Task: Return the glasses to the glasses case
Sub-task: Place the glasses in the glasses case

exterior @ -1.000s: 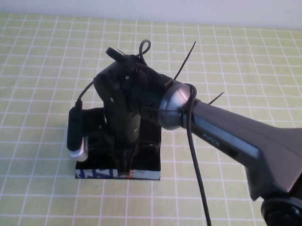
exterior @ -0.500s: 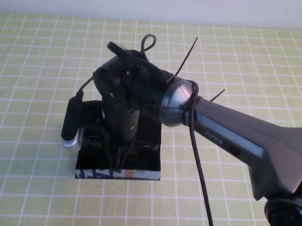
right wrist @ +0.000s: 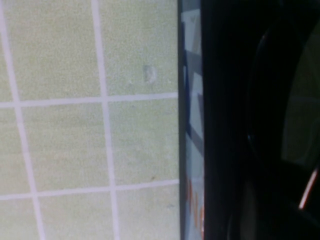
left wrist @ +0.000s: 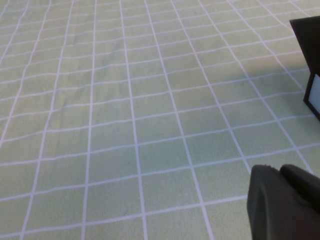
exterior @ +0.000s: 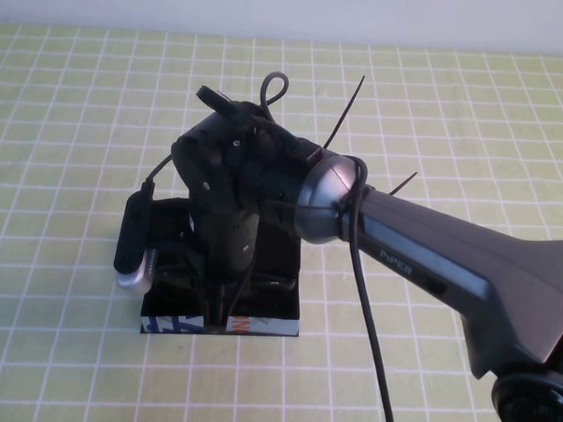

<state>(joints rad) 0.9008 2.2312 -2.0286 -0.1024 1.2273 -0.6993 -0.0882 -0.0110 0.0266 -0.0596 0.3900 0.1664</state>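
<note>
Right hand: lowered into the open rectangular black glasses case with the blue, white and orange printed front side, tips pointing down near the case's front wall. The wrist body hides part of the fingers in the high view, and the right wrist view shows only dark shapes; the fingers are nearly shut, most likely clamped on something.

Black thick-framed plastic glasses with slightly greenish lenses: in the right wrist view a dark curved rim and a pale green lens area sit inside the case, just behind the printed front wall. Whether they rest on the lining or hang in the hand cannot be told.

Glasses case: stands on the green counter with a white grid pattern, left of centre, printed side facing the robot. In the right wrist view the printed strip runs along the case's edge beside the counter.

Right arm's grey-black forearm reaches in from the lower right; a black cable hangs from it.

Left hand: only a dark rounded part shows in the left wrist view, above bare counter; the fingers are shut on nothing. A corner of the case shows at that view's edge, well apart.
</note>
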